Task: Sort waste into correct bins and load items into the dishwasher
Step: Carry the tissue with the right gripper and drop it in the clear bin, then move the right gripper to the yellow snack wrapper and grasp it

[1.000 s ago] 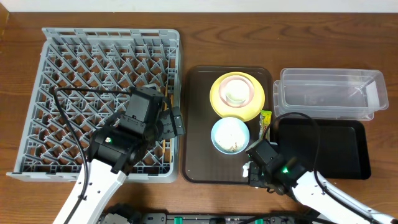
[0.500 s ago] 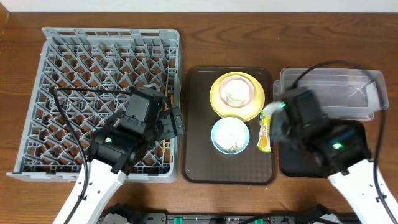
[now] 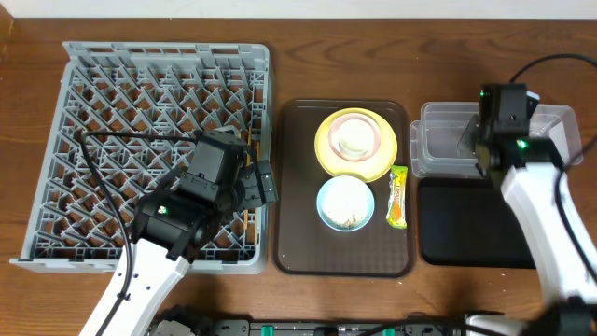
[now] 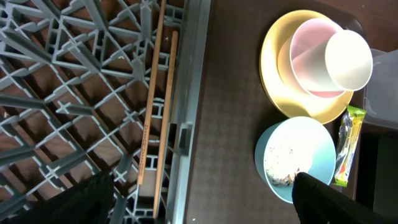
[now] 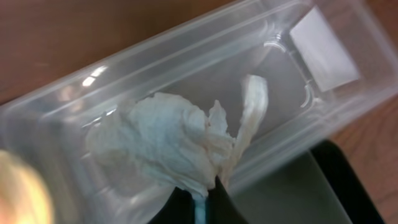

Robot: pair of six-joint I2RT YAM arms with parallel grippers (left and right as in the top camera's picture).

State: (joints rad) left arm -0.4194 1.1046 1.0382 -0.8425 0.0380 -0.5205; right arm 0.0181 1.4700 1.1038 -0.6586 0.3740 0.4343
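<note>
My right gripper is shut on the crumpled white napkin and holds it over the clear tub, at the back right in the overhead view. The black tray lies in front of the tub. My left gripper is open and empty over the grey dish rack's right edge, where two chopsticks lie. The yellow plate carries the pink bowl and the white cup. The blue bowl holds rice scraps. The wrapper lies beside it.
The plate, the bowls and the wrapper sit on a brown serving tray between the rack and the bins. Black cables loop over the rack's left half and near the right arm. The wooden table shows around everything.
My right arm swung from the brown tray's front edge up and back to above the clear tub, carrying the napkin. The left arm has not moved.
</note>
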